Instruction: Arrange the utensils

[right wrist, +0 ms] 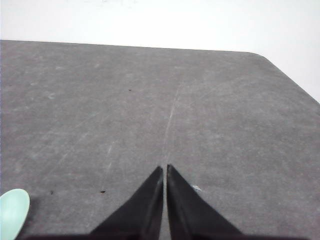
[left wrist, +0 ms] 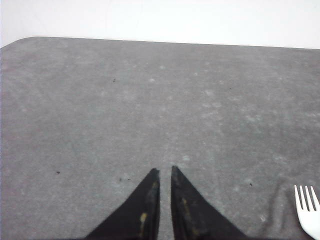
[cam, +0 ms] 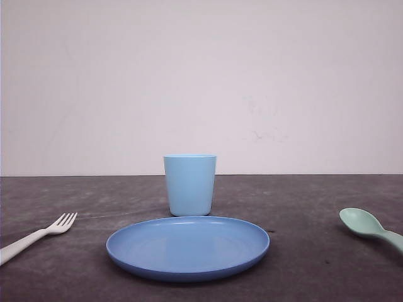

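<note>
On your dark grey tabletop point(cam: 302, 201) a round blue plate point(cam: 187, 246) sits in the middle near the front, and a light blue cup point(cam: 189, 185) stands upright just behind it, apart from its rim.

The small white plastic fork point(cam: 38, 236) lies flat to the left of the plate, well apart from it, tines pointing inward and away from you, handle running off the picture's left edge. The mint-green plastic spoon point(cam: 370, 228) lies to the right of the plate, also well apart, bowl up and nearer the plate, handle leading off the right edge.

In your left wrist view the left gripper point(left wrist: 165, 172) hovers over bare tabletop with its two black fingers nearly together, a thin slit between the tips, holding nothing; the fork's tines show near it to one side. In your right wrist view the right gripper point(right wrist: 164, 169) is likewise closed and empty, fingers almost touching, with what looks like the spoon's bowl at the picture's corner.
</note>
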